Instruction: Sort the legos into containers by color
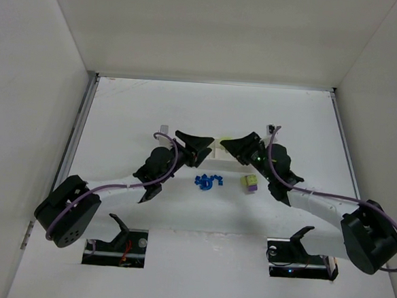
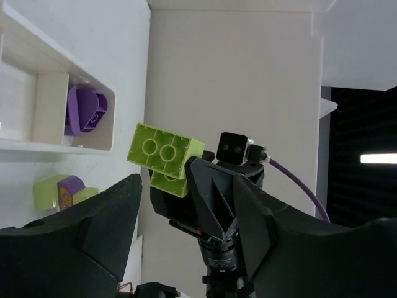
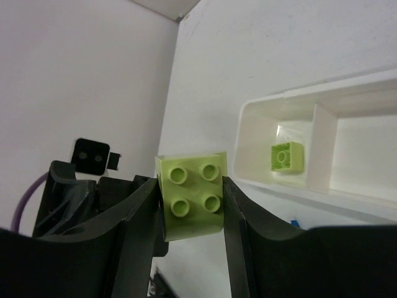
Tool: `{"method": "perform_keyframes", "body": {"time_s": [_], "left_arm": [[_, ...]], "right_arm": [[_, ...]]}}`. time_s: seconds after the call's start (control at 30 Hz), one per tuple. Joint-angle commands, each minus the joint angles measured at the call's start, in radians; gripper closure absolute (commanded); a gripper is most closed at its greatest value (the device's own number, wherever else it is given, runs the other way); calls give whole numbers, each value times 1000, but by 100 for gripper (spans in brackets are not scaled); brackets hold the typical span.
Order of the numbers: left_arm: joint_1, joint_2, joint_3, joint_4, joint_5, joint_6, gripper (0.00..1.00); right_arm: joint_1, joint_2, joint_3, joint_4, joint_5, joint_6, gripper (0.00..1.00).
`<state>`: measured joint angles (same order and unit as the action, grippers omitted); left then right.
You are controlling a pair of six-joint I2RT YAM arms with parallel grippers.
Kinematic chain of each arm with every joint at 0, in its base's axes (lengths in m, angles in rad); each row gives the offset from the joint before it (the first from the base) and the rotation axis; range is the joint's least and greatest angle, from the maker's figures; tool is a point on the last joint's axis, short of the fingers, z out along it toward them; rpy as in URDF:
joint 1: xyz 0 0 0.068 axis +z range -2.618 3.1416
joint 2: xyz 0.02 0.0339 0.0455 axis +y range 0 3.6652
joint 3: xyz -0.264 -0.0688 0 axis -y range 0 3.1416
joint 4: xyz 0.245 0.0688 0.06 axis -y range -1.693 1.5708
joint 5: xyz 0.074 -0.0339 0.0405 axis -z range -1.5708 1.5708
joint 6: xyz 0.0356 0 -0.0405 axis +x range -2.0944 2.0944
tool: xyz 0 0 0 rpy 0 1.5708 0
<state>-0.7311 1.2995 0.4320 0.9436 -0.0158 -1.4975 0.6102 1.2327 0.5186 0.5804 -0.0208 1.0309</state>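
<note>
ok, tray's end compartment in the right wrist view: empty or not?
Not empty. One yellow-green brick lies in the tray's end compartment, hollow underside showing. A second yellow-green brick is outside it, clamped in the right hand.

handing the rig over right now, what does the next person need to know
Left gripper: open and empty, near the tray.
Right gripper: shut on the held yellow-green brick, just beside the tray.
Done: a sorted green brick lies in one end compartment, and a purple piece in an end compartment.
Left: drop the held brick in with the green one. The two-tone stack and the blue legos are loose on the table, not yet sorted.
</note>
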Motion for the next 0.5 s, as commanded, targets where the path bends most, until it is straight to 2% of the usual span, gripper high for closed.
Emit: {"method": "perform_keyframes", "body": {"time_s": [0.0,0.23,0.47], "left_arm": [[6,-20,-18,136,2,40,43],[0,-16,25,127,5,164,39],[8,24,47,118,16,169,37]], "right_arm": [[6,25,41,131,-36,155,58],[-7,45,23,217,-102,311,58],[-11,8,3,231,-103,348,58]]}}
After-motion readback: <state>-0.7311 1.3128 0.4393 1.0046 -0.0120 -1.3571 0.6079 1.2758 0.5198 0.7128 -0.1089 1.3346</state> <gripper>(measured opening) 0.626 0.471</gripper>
